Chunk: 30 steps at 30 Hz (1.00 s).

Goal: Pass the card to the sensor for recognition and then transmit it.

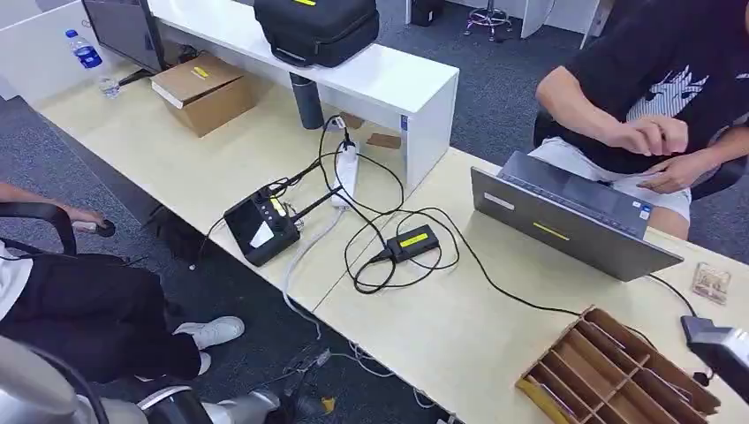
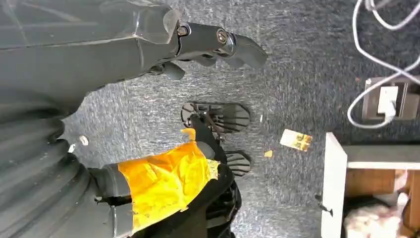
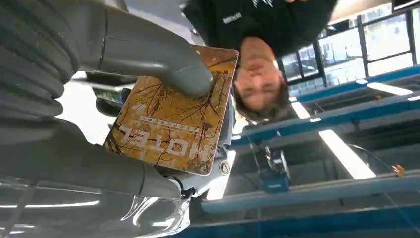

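1. Right hand (image 3: 148, 74) — its thumb pins a brown-and-gold patterned card (image 3: 171, 111) against the fingers, raised in the air.
2. Left hand (image 2: 208, 42) hangs over grey carpet, fingers curled on nothing.
3. The card is picked up; sensing and handover to the seated person (image 1: 654, 88) appear left — I cannot say which device is the sensor.

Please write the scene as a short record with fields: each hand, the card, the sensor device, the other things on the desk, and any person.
right hand: holds the card, thumb pressed on its face
card: yellow-brown, tree pattern, printed text
left hand: hangs over grey carpet, holds nothing, fingers partly curled
sensor device: black, at the near desk edge, cables attached
desk: light wood; grey laptop, wooden slotted tray, black adapter
person: seated behind the laptop, black shirt
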Motion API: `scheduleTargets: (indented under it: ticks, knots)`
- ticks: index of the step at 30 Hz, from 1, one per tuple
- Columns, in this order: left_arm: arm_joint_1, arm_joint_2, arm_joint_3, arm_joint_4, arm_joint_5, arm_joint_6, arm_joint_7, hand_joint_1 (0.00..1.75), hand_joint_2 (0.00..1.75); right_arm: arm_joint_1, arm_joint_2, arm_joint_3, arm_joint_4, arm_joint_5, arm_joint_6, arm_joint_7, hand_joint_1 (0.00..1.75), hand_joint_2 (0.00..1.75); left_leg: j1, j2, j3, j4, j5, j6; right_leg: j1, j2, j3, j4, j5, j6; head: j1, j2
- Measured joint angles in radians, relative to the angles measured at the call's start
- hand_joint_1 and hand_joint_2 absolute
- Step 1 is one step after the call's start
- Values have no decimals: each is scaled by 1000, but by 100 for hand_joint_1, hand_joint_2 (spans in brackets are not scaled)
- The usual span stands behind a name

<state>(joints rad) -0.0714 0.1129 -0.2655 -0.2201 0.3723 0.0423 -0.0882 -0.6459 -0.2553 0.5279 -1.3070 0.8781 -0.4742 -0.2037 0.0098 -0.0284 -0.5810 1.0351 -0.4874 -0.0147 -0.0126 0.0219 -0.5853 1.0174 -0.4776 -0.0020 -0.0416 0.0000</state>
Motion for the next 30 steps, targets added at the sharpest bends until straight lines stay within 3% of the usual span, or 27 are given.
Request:
scheduleTargets:
  ticks: [5,11,20,30]
  knots:
    - [49,-6,42,2,19,5,-64,0,175,165,-93,-80,-129,-42,0,3,175,175,0,0,-1,0,-1,1,0,-1,0,-1,-1,1,0,0]
    - [81,-30,79,15,35,26,-91,0,175,376,-151,-229,-238,-107,32,5,175,175,0,0,-1,0,-2,2,0,-1,0,-1,-2,2,0,0]
    - [93,-64,117,40,57,55,-101,0,175,671,-164,-414,-391,-178,117,-10,175,175,0,0,-1,0,-4,3,0,-1,0,-1,-3,2,0,0]
    - [80,-82,121,91,39,60,-93,0,175,846,-160,-463,-464,-141,213,11,175,175,0,0,-1,-1,-4,3,0,-1,0,-1,-3,2,0,0]
